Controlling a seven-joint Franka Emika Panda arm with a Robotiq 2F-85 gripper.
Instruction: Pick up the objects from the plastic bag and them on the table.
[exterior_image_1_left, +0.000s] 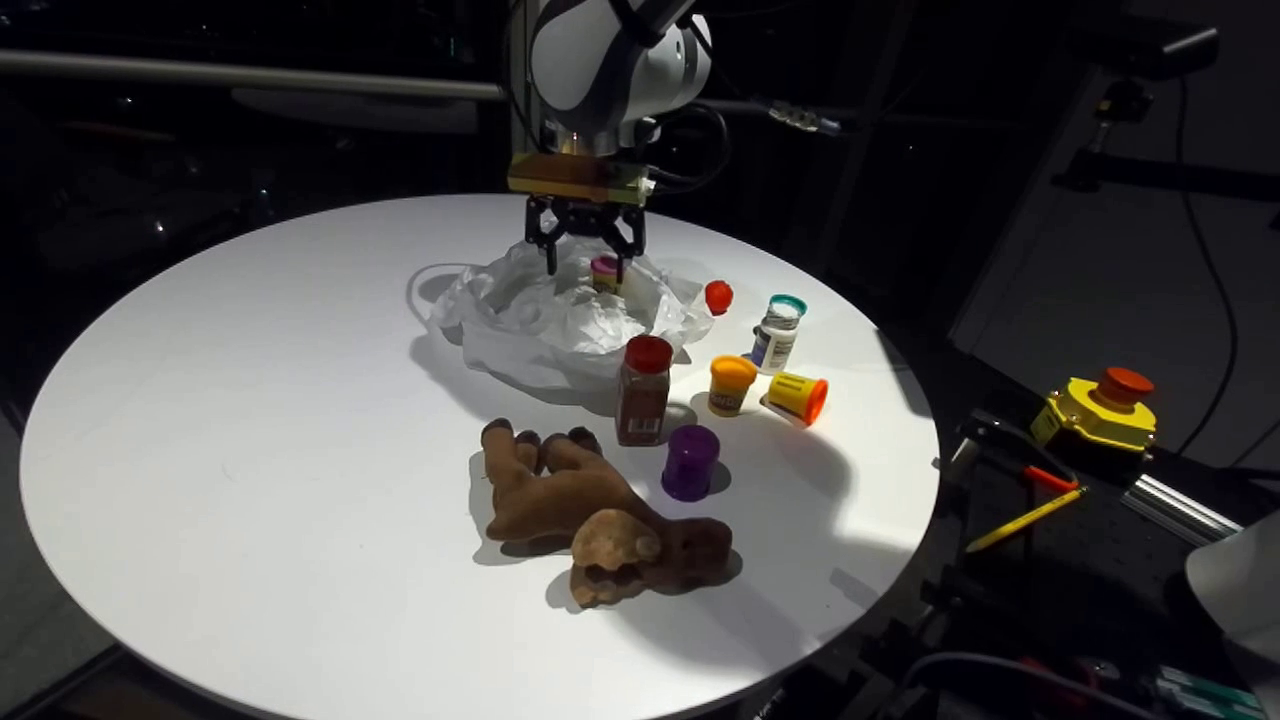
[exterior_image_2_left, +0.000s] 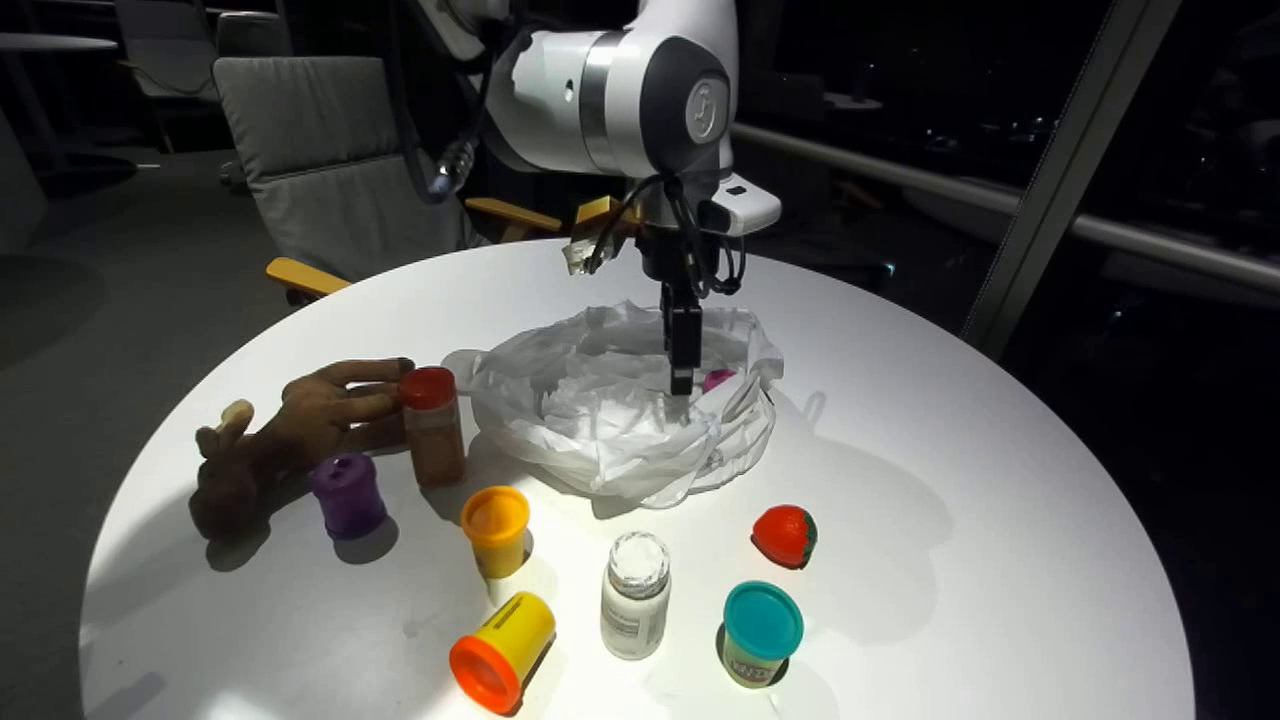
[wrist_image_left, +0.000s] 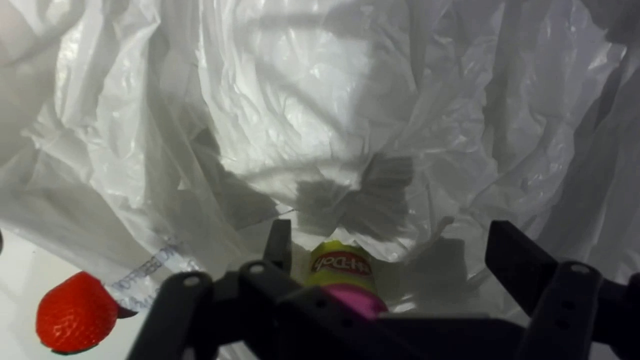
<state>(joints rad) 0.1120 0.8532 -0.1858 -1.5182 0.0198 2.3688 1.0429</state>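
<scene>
- Nearest the camera in the wrist view is the hand (wrist_image_left: 390, 235); its two black fingers (wrist_image_left: 520, 265) are spread wide and point down over the open mouth of the plastic bag (exterior_image_1_left: 530, 360).
- Inside the bag sits the pink-lidded tub (wrist_image_left: 347, 275), yellow-bodied and partly hidden behind one finger in the wrist view; whether finger and tub touch, I cannot tell.
- The bag's thin, whitish film lies crumpled on the round white bench (exterior_image_1_left: 250, 450).
- Just beside the bag, the red strawberry (exterior_image_2_left: 783, 535) rests on the bench.
- A little farther out, the dark red-brown bottle (exterior_image_1_left: 643, 402) stands upright under a red cap, with the orange tub (exterior_image_2_left: 497, 540) upright near it.
- In an exterior view the white bottle (exterior_image_2_left: 635, 605) stands between the teal-lidded tub (exterior_image_2_left: 762, 630), upright too, and the yellow tub (exterior_image_2_left: 516, 638), lying with its orange lid toward the bench's edge.
- The purple cup (exterior_image_1_left: 690, 465) stands near the dark red-brown bottle.
- Well apart from the hand, the brown plush toy (exterior_image_1_left: 570, 505) lies on its side, feet turned toward the bag.
- Off the bench are a grey chair (exterior_image_2_left: 325, 160) and a yellow box (exterior_image_1_left: 1095, 420) with a red button on top.
</scene>
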